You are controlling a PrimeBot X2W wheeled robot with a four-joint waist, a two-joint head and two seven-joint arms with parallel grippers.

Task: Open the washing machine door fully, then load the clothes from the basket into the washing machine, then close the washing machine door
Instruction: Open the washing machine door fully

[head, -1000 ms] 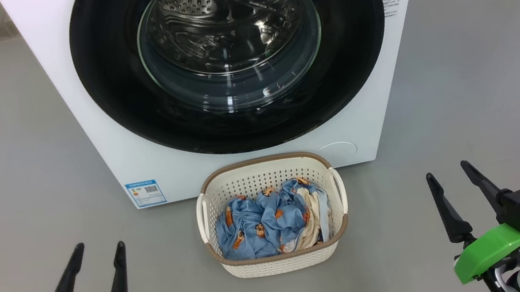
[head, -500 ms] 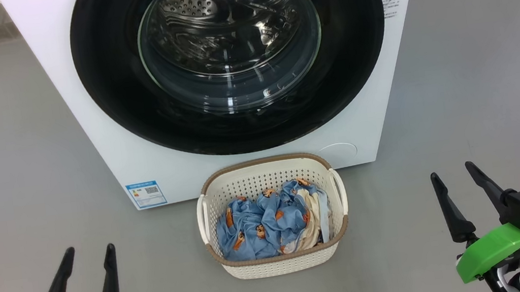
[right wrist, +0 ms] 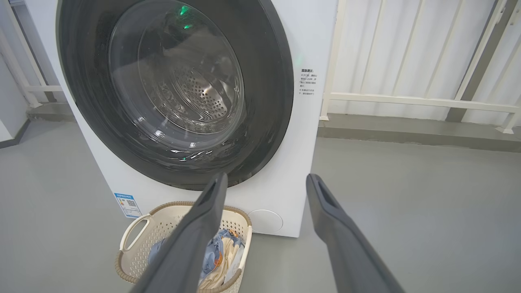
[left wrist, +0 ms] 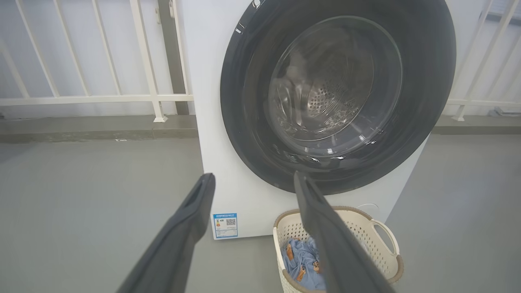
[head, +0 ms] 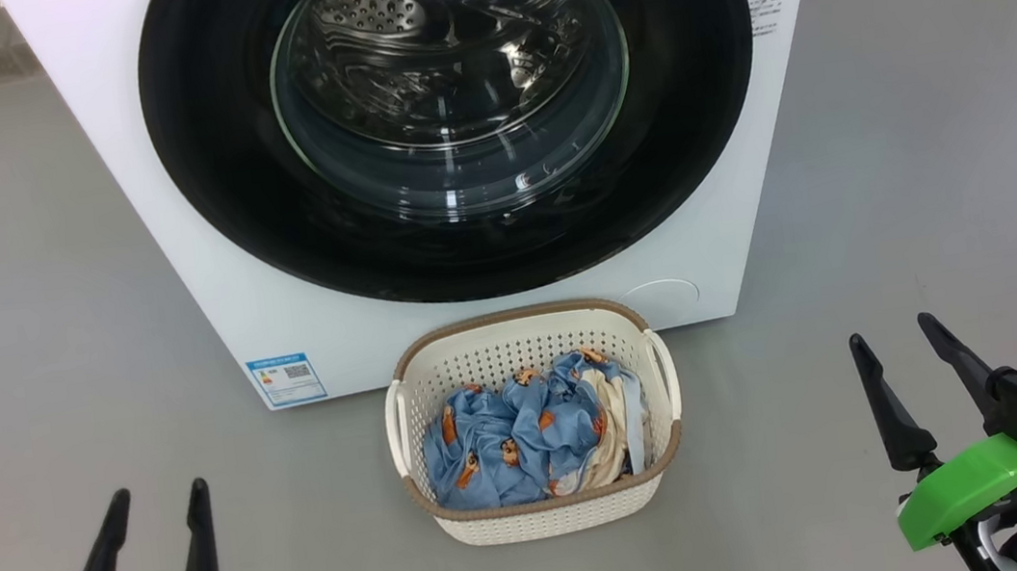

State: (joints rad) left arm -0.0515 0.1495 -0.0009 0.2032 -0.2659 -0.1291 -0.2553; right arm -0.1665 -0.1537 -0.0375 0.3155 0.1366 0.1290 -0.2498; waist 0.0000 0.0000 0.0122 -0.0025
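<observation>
Head view: the washing machine door [head: 453,108] sits shut, flush in the white washing machine [head: 209,293], steel drum visible through the glass. The basket [head: 546,514] stands on the grey floor just beside the foot of the machine's front, with the clothes [head: 518,440] all inside. The left gripper [head: 157,491] and right gripper [head: 891,331] hang low on either side, well apart from everything, fingers spread and holding nothing.

Left wrist view: spread fingers [left wrist: 195,211] point at the door's lower left and the blue label sticker [left wrist: 224,225].

Right wrist view: the open fingers frame the machine's lower right corner.

So step one looks not yet begun. The next move probably calls for one arm to reach the door's rim and swing it wide. No handle is visible, so the hinge side is unclear.
</observation>
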